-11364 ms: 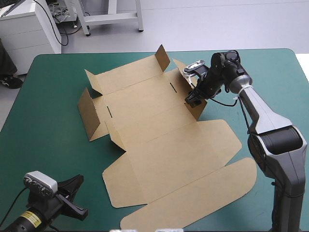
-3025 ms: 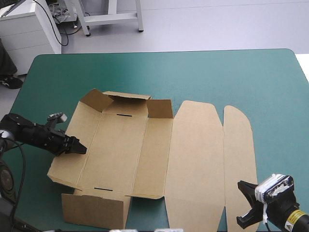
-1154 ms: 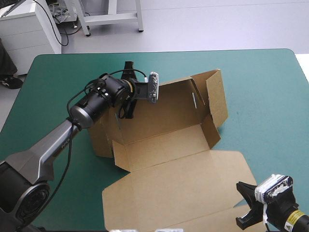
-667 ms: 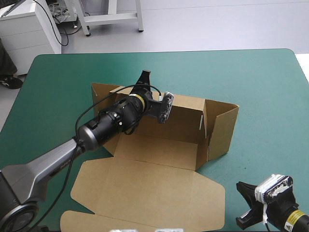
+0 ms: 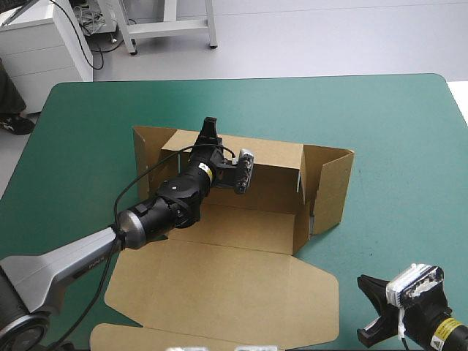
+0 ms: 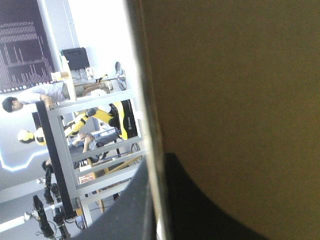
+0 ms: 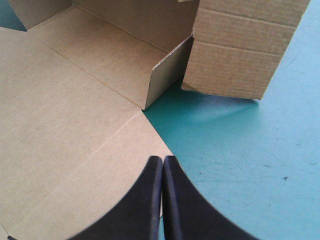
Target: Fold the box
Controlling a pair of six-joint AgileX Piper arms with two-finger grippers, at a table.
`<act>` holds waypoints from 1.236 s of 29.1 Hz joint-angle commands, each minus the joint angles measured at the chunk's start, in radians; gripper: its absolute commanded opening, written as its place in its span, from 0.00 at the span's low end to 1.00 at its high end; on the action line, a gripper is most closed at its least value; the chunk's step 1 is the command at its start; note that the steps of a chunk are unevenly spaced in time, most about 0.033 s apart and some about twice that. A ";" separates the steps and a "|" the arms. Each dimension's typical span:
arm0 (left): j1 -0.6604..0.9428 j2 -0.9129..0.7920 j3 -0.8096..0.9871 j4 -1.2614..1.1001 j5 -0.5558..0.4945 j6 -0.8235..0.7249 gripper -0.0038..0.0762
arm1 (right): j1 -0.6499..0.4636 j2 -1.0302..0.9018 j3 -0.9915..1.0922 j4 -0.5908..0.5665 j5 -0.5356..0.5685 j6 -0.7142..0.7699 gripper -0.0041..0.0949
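Brown box (image 5: 241, 285) — teal-green cover (image 5: 395, 124)

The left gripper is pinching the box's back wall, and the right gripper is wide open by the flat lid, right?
No: the right gripper by the flat lid is shut, fingers meeting in a point; the right wrist view shows it. The left gripper does pinch the back wall of the box.

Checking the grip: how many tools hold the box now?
1. The left tool pinches the top edge of the box's raised far wall. The right tool, shut and empty, sits by the table's near right corner.
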 commanded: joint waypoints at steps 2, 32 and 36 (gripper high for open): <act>0.001 -0.026 -0.013 0.022 0.094 -0.069 0.04 | -0.002 0.010 -0.027 0.005 -0.072 0.000 0.03; 0.010 -0.075 -0.031 -0.127 0.129 0.026 0.04 | -0.002 0.010 -0.027 0.029 -0.063 0.000 0.68; 0.010 -0.105 -0.031 -0.271 0.129 0.193 0.04 | -0.002 0.010 -0.030 0.027 -0.070 0.019 0.67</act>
